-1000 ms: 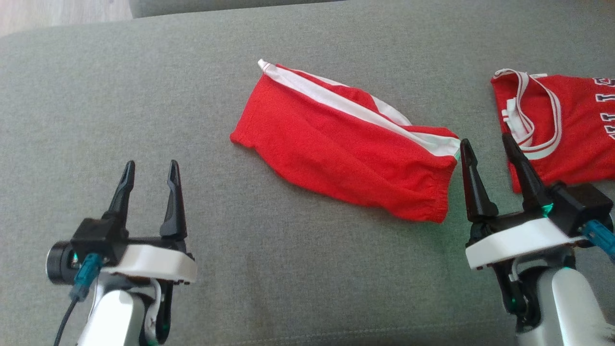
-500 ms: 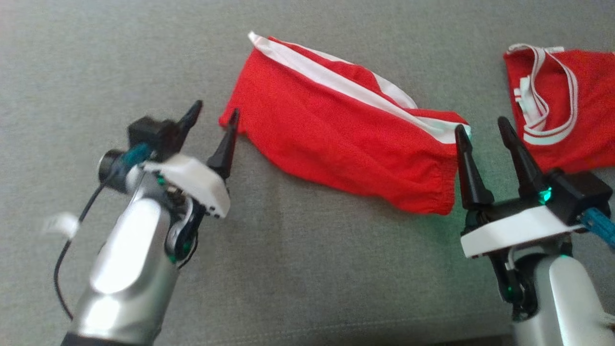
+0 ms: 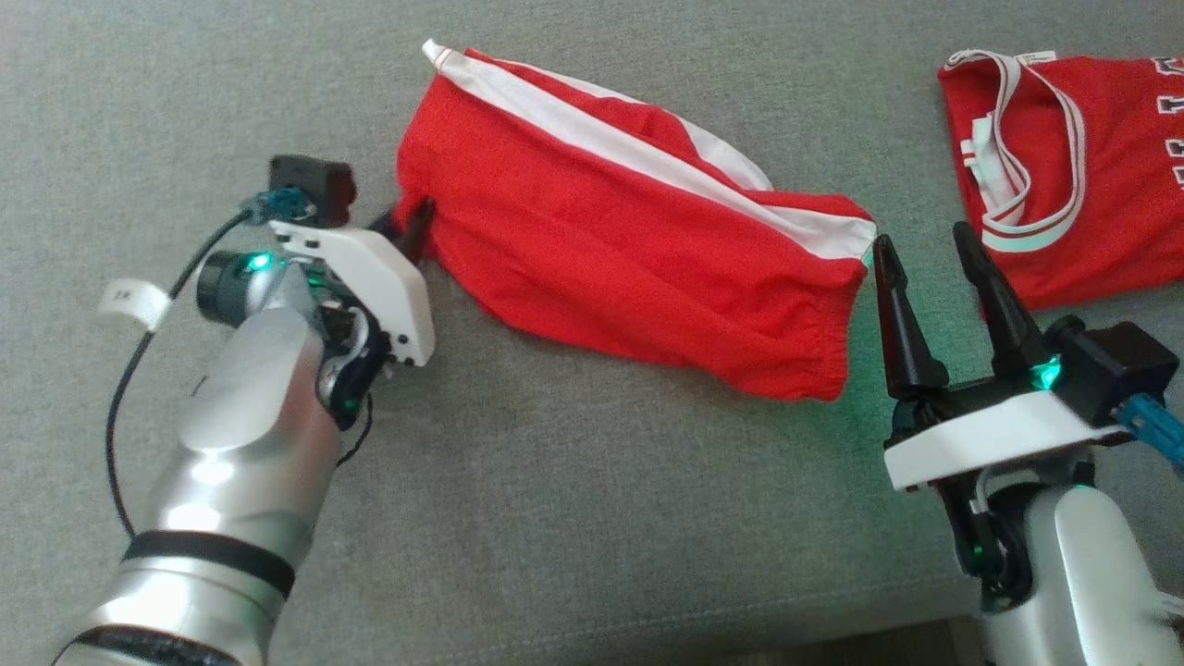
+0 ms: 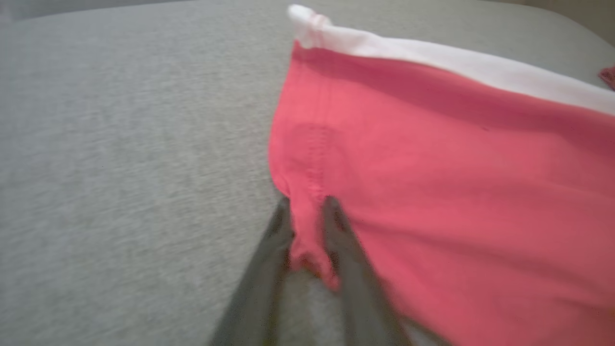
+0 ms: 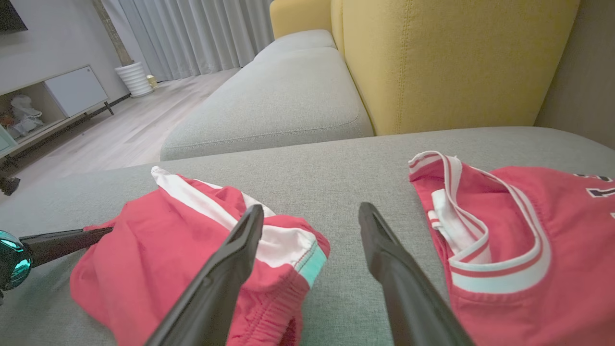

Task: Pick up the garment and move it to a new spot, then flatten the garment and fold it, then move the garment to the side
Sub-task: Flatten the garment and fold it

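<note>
The red shorts (image 3: 638, 250) with a white side stripe lie on the grey sofa (image 3: 592, 536), in the upper middle of the head view, slanting from upper left down to the right. The left gripper (image 3: 404, 218) is at the left corner of the shorts, in the left middle of the frame. In the left wrist view its two fingers (image 4: 264, 259) stand narrow, with a fold of the red hem of the shorts (image 4: 432, 192) pinched between them. The right gripper (image 3: 921, 236) is at the lower right, spread wide with nothing between its tips; one tip is just beside the waistband end of the shorts. A red jersey (image 3: 1110, 166) with white trim lies at the upper right. At its right edge there are dark letters with a white outline, cut by the frame, and I cannot read them. A small white tag (image 3: 129, 301) shows to the left of the left gripper; its marks are too small to read
</note>
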Controlling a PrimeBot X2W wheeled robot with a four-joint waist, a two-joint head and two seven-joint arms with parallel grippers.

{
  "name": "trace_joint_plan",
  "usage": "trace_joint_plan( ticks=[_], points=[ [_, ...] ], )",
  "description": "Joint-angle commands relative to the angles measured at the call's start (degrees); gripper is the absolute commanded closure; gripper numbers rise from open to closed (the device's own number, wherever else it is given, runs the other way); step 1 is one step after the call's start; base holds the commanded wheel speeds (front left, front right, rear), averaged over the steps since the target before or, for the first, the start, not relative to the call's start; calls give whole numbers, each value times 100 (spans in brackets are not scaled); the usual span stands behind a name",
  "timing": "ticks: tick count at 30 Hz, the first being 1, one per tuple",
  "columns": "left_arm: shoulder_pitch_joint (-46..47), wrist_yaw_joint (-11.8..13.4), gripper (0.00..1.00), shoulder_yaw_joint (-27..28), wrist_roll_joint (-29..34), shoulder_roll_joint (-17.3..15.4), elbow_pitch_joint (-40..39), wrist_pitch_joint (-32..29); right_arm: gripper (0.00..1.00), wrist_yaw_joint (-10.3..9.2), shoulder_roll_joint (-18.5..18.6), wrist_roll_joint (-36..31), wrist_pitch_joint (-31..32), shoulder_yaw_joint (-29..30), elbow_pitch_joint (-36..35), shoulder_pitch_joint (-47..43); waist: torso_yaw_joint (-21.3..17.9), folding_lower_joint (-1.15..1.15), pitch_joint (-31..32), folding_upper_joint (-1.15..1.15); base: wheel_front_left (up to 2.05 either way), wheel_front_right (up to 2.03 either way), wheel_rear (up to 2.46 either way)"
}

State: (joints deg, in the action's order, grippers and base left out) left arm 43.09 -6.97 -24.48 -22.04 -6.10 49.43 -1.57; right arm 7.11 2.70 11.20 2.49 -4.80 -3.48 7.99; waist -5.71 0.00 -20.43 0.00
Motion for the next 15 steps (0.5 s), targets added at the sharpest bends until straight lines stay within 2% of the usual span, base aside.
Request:
trace_joint_plan(
  ticks=[1, 7, 11, 15],
  points=[
    [56, -28, 100, -36, -28, -53, 72, -77, 0, 37, 18, 75, -61, -107, -179, 172, -3, 0, 9, 0, 0, 0, 0],
    [137, -36, 100, -152, -74, -71, 318, 221, 0, 37, 18, 125, -57, -80, -148, 173, 27, 0, 50, 0, 0, 0, 0],
    [-43, 54, 100, -72, -137, -112, 353, 584, 0, 37, 18, 125, -22, -36, -118, 109, 103, 0, 161, 0, 0, 0, 0],
    [-537, 225, 100, 48, -224, -197, 53, 1039, 0, 37, 18, 141, 45, 30, -107, -6, 257, 0, 327, 0, 0, 0, 0]
  ],
)
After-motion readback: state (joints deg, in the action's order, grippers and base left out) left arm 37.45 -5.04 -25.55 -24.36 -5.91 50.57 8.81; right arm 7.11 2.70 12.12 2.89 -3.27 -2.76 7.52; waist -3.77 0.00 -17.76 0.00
